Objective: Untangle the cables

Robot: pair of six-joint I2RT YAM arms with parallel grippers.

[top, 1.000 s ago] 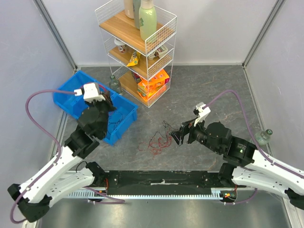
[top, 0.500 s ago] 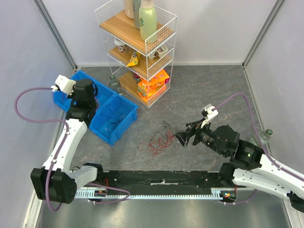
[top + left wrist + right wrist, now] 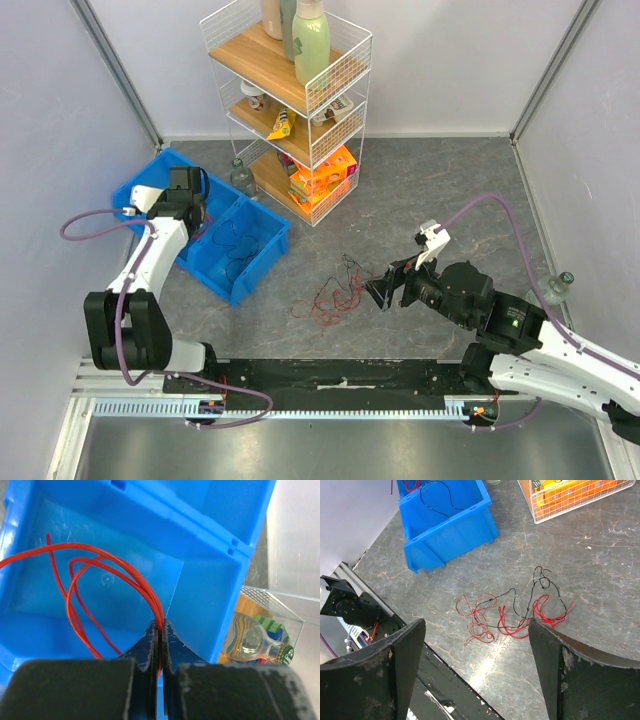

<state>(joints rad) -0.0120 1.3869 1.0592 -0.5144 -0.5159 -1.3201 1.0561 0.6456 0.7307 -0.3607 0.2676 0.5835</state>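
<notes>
Fingertips of the left gripper [image 3: 160,630] are pressed together on a red wire [image 3: 145,592] inside the far bin [image 3: 210,510]. The wire's loops run off the wrist view's left edge, and its lower part is hidden behind the fingers. The right gripper [image 3: 475,625] is spread wide, hovering above the red-and-black tangle [image 3: 510,612] without touching it. The near bin [image 3: 450,535] holds a black wire [image 3: 235,243]. The tangle lies on bare table [image 3: 440,190], between that bin and the right gripper, near the front rail [image 3: 330,375], apart from the rack [image 3: 300,100].
</notes>
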